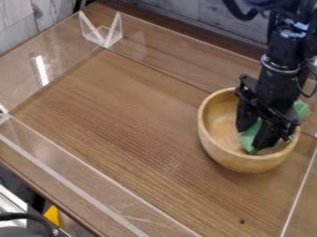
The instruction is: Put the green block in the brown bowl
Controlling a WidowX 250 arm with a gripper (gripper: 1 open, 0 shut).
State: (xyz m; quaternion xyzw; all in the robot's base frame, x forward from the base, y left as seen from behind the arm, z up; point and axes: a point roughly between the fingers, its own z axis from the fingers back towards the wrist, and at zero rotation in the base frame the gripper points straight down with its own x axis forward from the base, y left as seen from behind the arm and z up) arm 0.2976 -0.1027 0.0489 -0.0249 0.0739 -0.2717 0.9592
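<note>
Wood-grain tabletop [124, 111], brown and finely striped, fills most of the view, and the landmark on it is a round, light tan wooden bowl [221, 139] with a thick rim, sitting toward the right edge of the picture. Down into that bowl reaches the black robot arm [288, 46], its wrist coming in from the upper right corner and its black gripper [262, 132] pointing straight down over the bowl's right half. Between the dark fingers sits the bright green, flat, rectangular block [275, 125]; the fingers are closed tight against it, pinching it from both sides. The block stands tilted inside the bowl, its lower end down near the bowl's floor on the right side and its upper end showing just above the far right rim. Whether that lower end actually rests on the wood of the bowl cannot be told, since the fingers cover the spot.

Left of the bowl the tabletop lies bare of other objects. A clear plastic wall [74, 176] runs around the table well away from the bowl, along the left and near sides, and a small clear folded plastic stand [102, 30] sits far from the bowl near the upper left corner
</note>
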